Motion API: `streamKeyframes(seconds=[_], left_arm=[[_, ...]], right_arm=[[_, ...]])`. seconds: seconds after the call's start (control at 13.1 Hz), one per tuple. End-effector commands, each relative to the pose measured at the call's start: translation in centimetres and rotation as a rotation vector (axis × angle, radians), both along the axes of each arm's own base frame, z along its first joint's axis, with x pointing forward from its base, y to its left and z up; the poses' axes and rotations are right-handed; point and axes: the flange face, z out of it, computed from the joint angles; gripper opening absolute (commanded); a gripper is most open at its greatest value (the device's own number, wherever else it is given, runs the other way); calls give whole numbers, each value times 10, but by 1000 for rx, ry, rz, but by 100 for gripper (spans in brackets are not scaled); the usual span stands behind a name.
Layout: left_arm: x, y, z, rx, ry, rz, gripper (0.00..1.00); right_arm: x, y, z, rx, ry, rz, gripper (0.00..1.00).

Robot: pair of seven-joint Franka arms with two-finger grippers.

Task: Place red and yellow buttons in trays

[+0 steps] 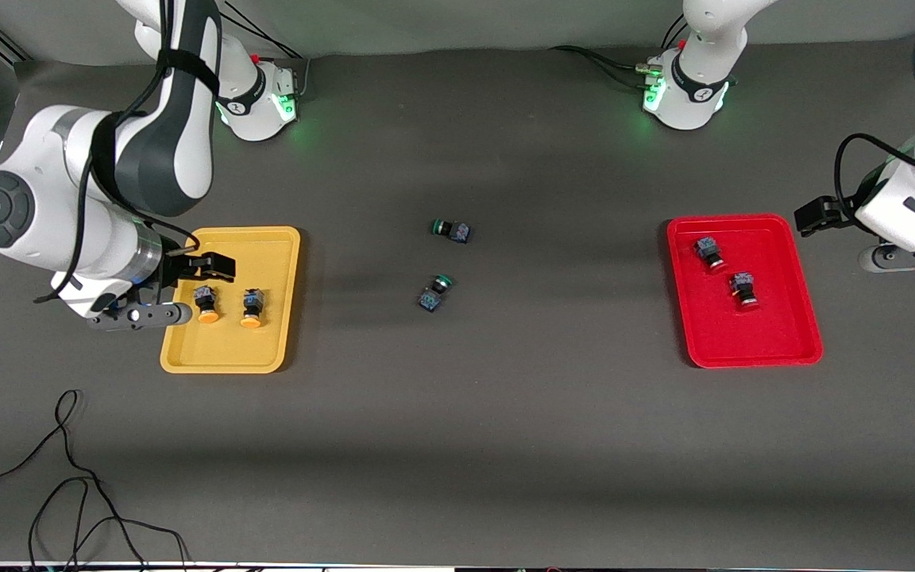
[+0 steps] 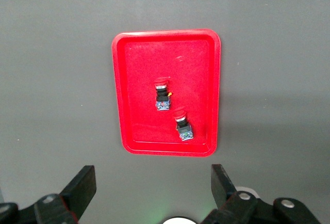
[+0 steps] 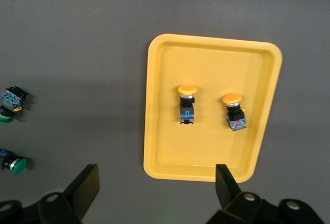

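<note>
Two trays on the grey table (image 1: 505, 445), well apart. Yellow tray (image 1: 283, 246) at the right arm's end; red tray (image 1: 783, 349) at the left arm's end. In the yellow tray, two yellow buttons side by side, apart from each other: first yellow button (image 1: 206, 304) toward the tray's outer edge, second yellow button (image 1: 252, 308) nearer the tray's middle, both with caps toward the front camera. In the red tray, two red buttons close together without touching: first red button (image 1: 709, 253) farther from the front camera, second red button (image 1: 743, 289) nearer to it. Between the trays, near the table's middle, two green-capped switches: first green switch (image 1: 451, 230) farther from the front camera, second green switch (image 1: 434, 292) nearer to it. Right gripper (image 1: 202, 268) up over the yellow tray's outer edge, jaws spread wide, holding nothing. Left gripper (image 2: 153, 185) up over bare table beside the red tray, toward the table's end, jaws spread wide, holding nothing. Loose black cable (image 1: 68, 477) on the table, nearer the front camera than the yellow tray.
</note>
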Motion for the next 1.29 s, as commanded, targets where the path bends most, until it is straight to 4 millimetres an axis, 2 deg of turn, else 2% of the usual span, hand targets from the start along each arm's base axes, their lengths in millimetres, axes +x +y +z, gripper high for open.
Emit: streamKeyframes(seconds=[0.0, 0.08, 0.15, 0.23, 0.61, 0.76, 1.07, 1.22], left_arm=[[-2, 4, 9, -18, 9, -20, 99], [-3, -9, 9, -15, 13, -43, 99], [-3, -3, 8, -15, 14, -33, 99], [-3, -5, 7, -16, 16, -36, 99], [-4, 1, 4, -14, 22, -25, 99], [-4, 7, 4, -16, 22, -12, 99], [-4, 4, 6, -16, 19, -18, 99], [-4, 5, 6, -16, 20, -18, 99]], right_arm=[[-9, -6, 46, -16, -12, -37, 100], [-10, -5, 50, -11, 6, -35, 100], [-8, -24, 56, -2, 13, -65, 100], [-9, -31, 64, 1, 9, -59, 100], [-22, -89, 101, 41, -39, -88, 100], [-29, -101, 107, 52, -47, -93, 100], [-41, -123, 113, 36, -55, -115, 100], [-42, -128, 115, 33, -59, -124, 100]])
